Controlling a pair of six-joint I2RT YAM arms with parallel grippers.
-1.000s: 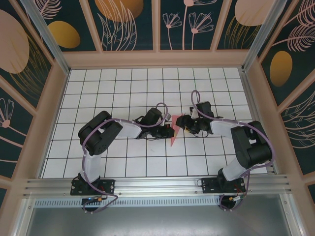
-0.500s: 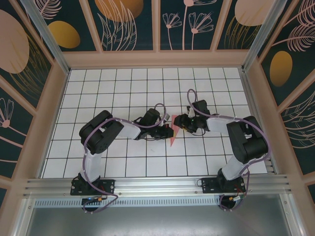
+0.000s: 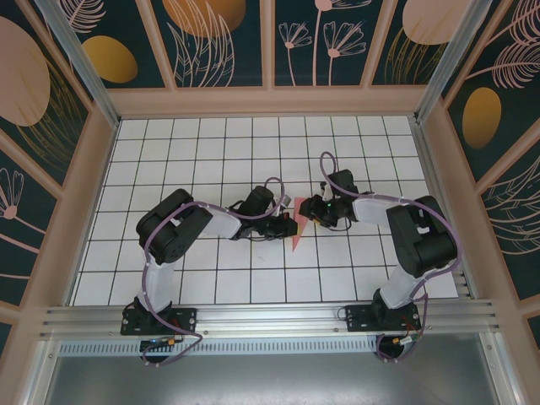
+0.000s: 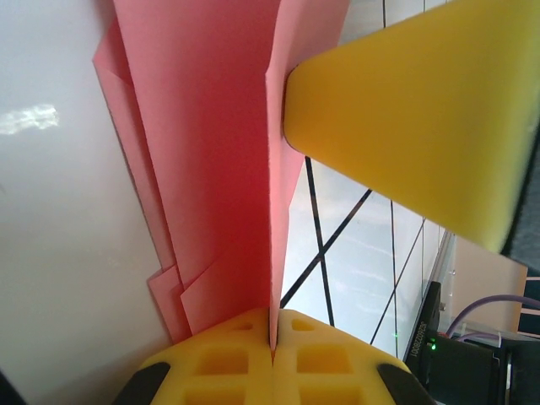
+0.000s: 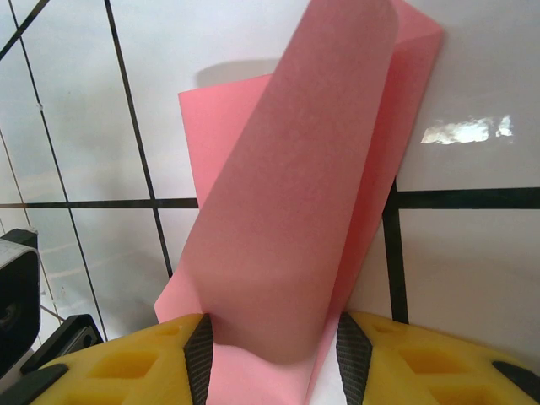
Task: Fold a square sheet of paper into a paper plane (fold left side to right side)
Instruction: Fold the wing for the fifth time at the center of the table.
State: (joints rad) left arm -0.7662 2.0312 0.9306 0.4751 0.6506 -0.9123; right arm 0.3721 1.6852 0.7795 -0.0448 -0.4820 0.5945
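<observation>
The salmon-pink sheet of paper (image 3: 297, 229) is folded into a slim pointed shape near the middle of the tiled table, between the two arms. My left gripper (image 3: 285, 222) is shut on its upright crease. In the left wrist view the yellow pads (image 4: 228, 363) meet on the paper's (image 4: 211, 152) edge at the gripper (image 4: 272, 327). My right gripper (image 3: 310, 211) comes in from the right, its jaws apart. In the right wrist view a curled flap of the paper (image 5: 295, 194) arches up between the jaws of the gripper (image 5: 270, 342) and reaches both pads.
White grid tiles (image 3: 211, 152) cover the floor, walled by a wooden frame (image 3: 270, 101) on three sides. A metal rail (image 3: 270, 316) carries both arm bases at the near edge. The right gripper's yellow finger (image 4: 422, 110) looms close in the left wrist view.
The right gripper has slid a little to the left onto the paper and its jaws have narrowed. The left gripper stays shut on the crease in the same place.
</observation>
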